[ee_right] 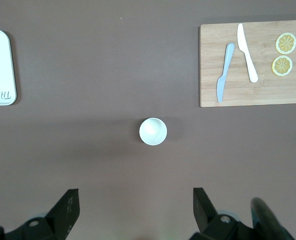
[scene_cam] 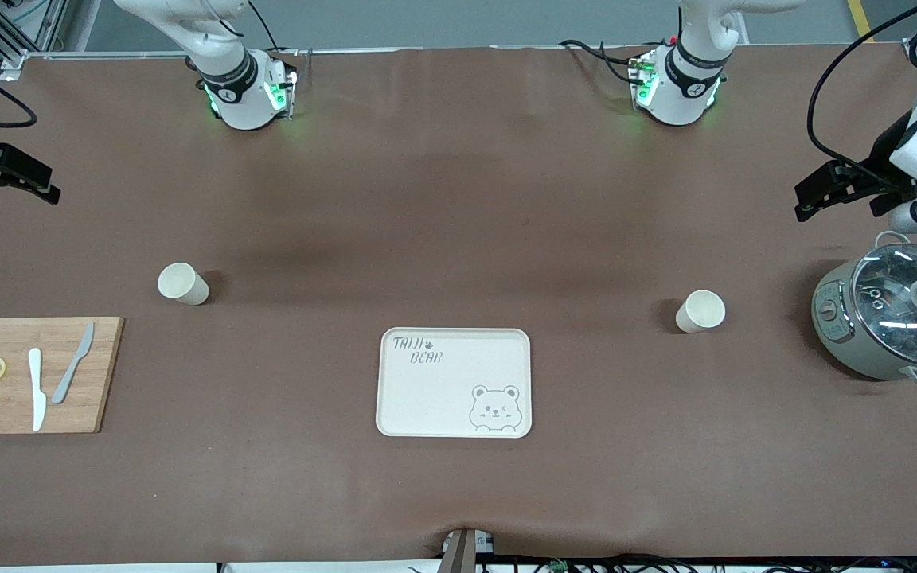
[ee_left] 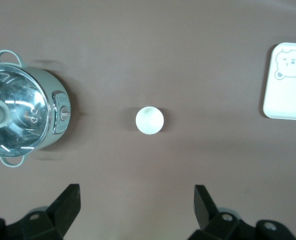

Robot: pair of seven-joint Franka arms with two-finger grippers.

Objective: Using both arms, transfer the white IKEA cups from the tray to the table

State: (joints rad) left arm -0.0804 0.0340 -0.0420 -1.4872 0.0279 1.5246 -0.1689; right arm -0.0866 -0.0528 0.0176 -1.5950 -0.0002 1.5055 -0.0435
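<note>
Two white IKEA cups stand upright on the brown table. One cup (scene_cam: 183, 283) is toward the right arm's end, the other cup (scene_cam: 700, 311) toward the left arm's end. My left gripper (scene_cam: 813, 197) hangs open and empty high over the table near the pot; in the left wrist view (ee_left: 136, 200) its cup (ee_left: 149, 120) lies below, apart from the fingers. My right gripper (scene_cam: 37, 181) hangs open and empty high at the right arm's end; in the right wrist view (ee_right: 136, 202) its cup (ee_right: 153, 131) lies below, apart from the fingers.
A cream bear-printed tray (scene_cam: 442, 398) lies between the cups, nearer the front camera. A lidded grey pot (scene_cam: 888, 318) stands beside the left arm's cup. A wooden board (scene_cam: 100, 382) with two knives and lemon slices lies near the right arm's cup.
</note>
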